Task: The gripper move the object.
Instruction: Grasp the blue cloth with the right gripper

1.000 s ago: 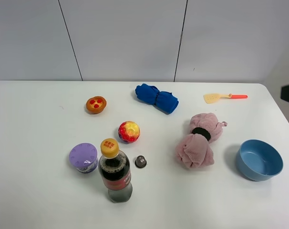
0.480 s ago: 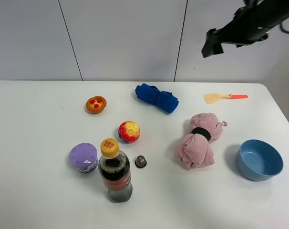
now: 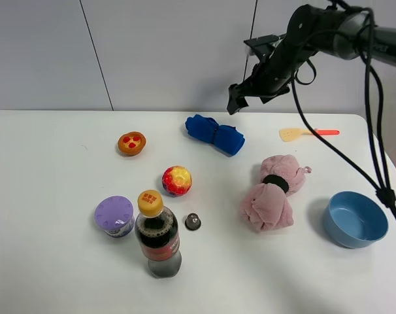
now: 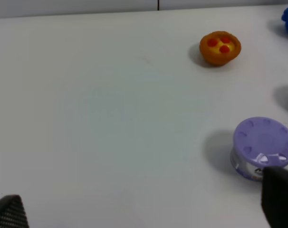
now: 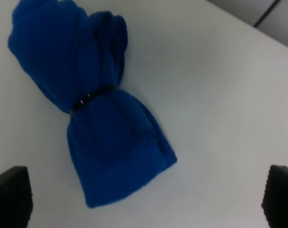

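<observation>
A blue cloth roll (image 3: 215, 134) tied with a dark band lies at the back middle of the white table (image 3: 48, 176). My right gripper (image 3: 236, 104) hangs in the air just above and behind it. In the right wrist view the roll (image 5: 91, 118) lies below the right gripper (image 5: 146, 202), whose dark fingertips (image 5: 11, 197) stand wide apart and empty. My left gripper (image 4: 144, 211) is open and empty above the table's left part, and it is out of the exterior view.
A pink cloth bundle (image 3: 273, 193), a blue bowl (image 3: 355, 219) and a yellow spatula (image 3: 306, 133) are on the right. A tart (image 3: 131, 143), a red-yellow ball (image 3: 177, 180), a purple-lidded jar (image 3: 114, 216), a cola bottle (image 3: 157, 235) and a small dark cap (image 3: 193, 221) are on the left.
The right arm has come into view from the right and swung left and down to above the blue cloth roll. Nothing on the table has moved.
</observation>
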